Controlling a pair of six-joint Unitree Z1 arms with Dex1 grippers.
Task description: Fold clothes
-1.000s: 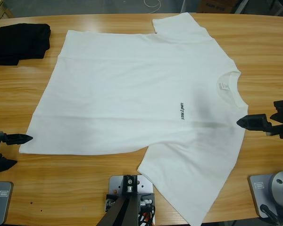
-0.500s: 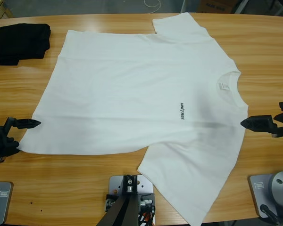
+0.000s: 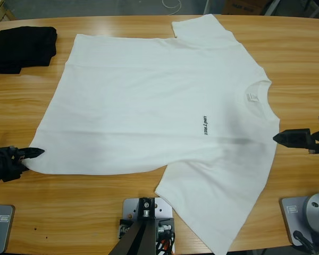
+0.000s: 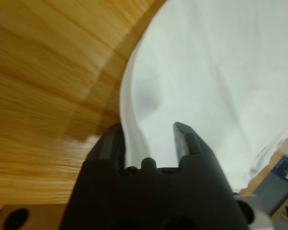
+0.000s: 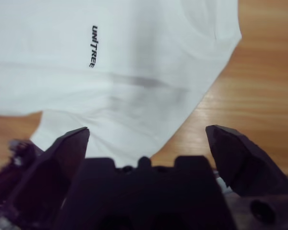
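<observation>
1. A small black folded garment (image 3: 21, 49) lies at the far left of the long wooden table (image 3: 95, 207), beyond the big white short-sleeved cotton T-shirt (image 3: 149, 106) and apart from its hem side.
2. The left gripper (image 3: 32, 154) comes in from the left edge of the high view, its tip at the near hem corner of the T-shirt. In the left wrist view the gripper (image 4: 151, 132) has its 2 black jaws set a little apart, with the white hem edge lying between them; whether they press the cloth cannot be told.
3. The T-shirt is spread flat, front up, across the middle of the table, hem to the left and round collar (image 3: 253, 95) to the right. Its small dark chest lettering (image 3: 206, 126) sits left of the collar. 1 sleeve points to the far edge, the other to the near edge.
4. The right gripper (image 3: 287, 138) reaches in from the right edge, its tip just beside the T-shirt's shoulder near the collar. In the right wrist view the gripper (image 5: 149, 136) has its jaws spread wide with nothing clamped, the shirt's edge and bare wood lying ahead of them.
</observation>
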